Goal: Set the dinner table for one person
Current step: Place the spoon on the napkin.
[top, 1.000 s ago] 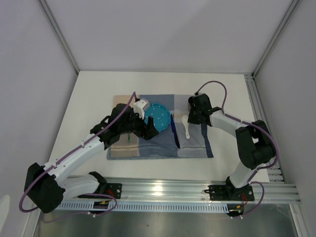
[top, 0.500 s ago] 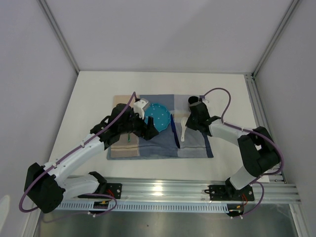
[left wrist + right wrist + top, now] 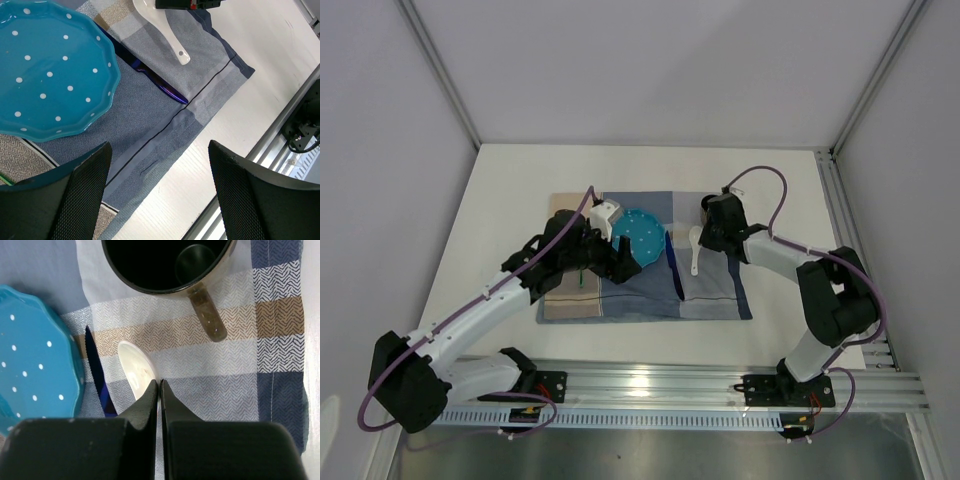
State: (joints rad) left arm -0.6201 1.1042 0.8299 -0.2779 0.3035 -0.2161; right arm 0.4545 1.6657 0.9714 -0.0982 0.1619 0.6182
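**Friend:** What is your left claw doing?

**Me:** My left claw (image 3: pixel 159 150) hangs wide open over the checked mat (image 3: pixel 200 85). Nothing is between its fingers. The blue dotted plate (image 3: pixel 50 70) is just beside it.

**Friend:** And your right one?

**Me:** My right claw (image 3: pixel 160 386) is squeezed closed. Its tips sit at the edge of the white spoon (image 3: pixel 132 367). I can't tell if they pinch it. The blue knife (image 3: pixel 97 375) lies between spoon and plate, and the dark mug (image 3: pixel 165 265) stands past the spoon.

**Friend:** Where is the dinner table?

**Me:** The big white dinner table (image 3: pixel 510 200) lies under the mat and all around it.
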